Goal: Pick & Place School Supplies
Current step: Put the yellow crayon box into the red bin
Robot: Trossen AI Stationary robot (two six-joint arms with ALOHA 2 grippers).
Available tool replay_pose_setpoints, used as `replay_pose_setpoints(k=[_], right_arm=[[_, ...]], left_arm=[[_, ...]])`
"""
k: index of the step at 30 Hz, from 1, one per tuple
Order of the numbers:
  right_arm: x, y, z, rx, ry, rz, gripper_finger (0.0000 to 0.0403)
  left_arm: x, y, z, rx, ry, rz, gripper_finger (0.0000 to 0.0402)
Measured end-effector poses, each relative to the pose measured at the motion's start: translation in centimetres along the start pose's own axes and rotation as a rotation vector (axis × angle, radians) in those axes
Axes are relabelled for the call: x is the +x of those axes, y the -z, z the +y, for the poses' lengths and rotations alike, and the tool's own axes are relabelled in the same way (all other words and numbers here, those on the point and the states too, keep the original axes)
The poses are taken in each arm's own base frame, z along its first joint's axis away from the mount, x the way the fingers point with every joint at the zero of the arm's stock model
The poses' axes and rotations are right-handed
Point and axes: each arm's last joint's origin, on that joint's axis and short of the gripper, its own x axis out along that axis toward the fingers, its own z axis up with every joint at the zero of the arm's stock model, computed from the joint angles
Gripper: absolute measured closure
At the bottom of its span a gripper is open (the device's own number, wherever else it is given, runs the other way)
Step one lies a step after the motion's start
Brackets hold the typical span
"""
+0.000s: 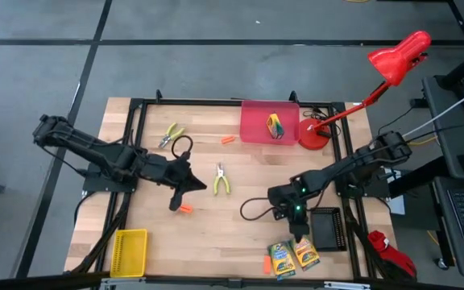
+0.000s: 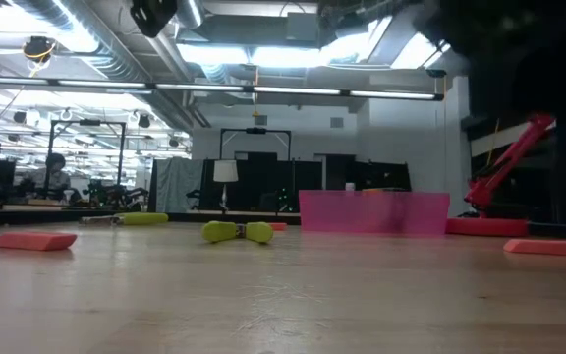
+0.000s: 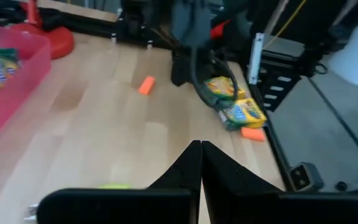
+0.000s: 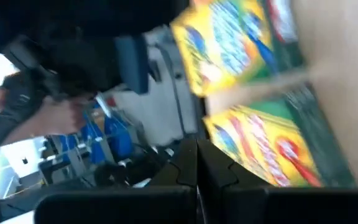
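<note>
Two green-and-yellow crayon boxes (image 1: pixel 280 258) (image 1: pixel 306 254) lie flat side by side near the table's near edge, and both show in the right wrist view (image 4: pixel 241 43) (image 4: pixel 266 149). A third crayon box (image 1: pixel 275 126) sits inside the red bin (image 1: pixel 256 133). My right gripper (image 1: pixel 296 232) (image 4: pixel 197 149) is shut, just on the far side of the two boxes. My left gripper (image 1: pixel 185 187) (image 3: pixel 201 146) is shut at mid-table, between one pair of pliers (image 1: pixel 221 179) and an orange stick (image 1: pixel 185 209). The other pliers (image 1: pixel 170 134) lie near the far left. Two more orange sticks (image 1: pixel 228 140) (image 1: pixel 267 264) lie on the table. My right gripper's shut fingers point at the gap between the two crayon boxes at their far ends (image 4: pixel 229 112). They do not touch either box.
A black bin (image 1: pixel 326 227) stands right of my right gripper, and a yellow bin (image 1: pixel 129 251) sits in the near left corner. A red desk lamp (image 1: pixel 316 133) stands beside the red bin. Black frame rails (image 1: pixel 135 145) run along the table's sides. Bare wood shows at mid-table.
</note>
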Motion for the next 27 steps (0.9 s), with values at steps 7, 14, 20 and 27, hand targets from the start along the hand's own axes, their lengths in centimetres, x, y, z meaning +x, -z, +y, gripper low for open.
replay_pose_setpoints(k=[7,14,20,27], right_arm=[[0.4,0.5,-1.2,-0.063,0.151,-0.007,0.0403],[1.8,1.4,-0.5,-0.143,0.140,0.068,0.0403],[2.5,1.9,-0.2,-0.191,0.147,0.095,0.0403],[2.1,1.5,-0.4,-0.187,0.178,0.054,0.0403]], left_arm=[[0.2,-0.6,1.2,-0.064,-0.061,-0.043,0.0399],[0.2,-1.1,2.0,-0.121,-0.085,-0.074,0.0399],[0.2,-1.1,2.1,-0.146,-0.095,-0.079,0.0399],[0.2,-1.1,2.1,-0.155,-0.098,-0.081,0.0399]])
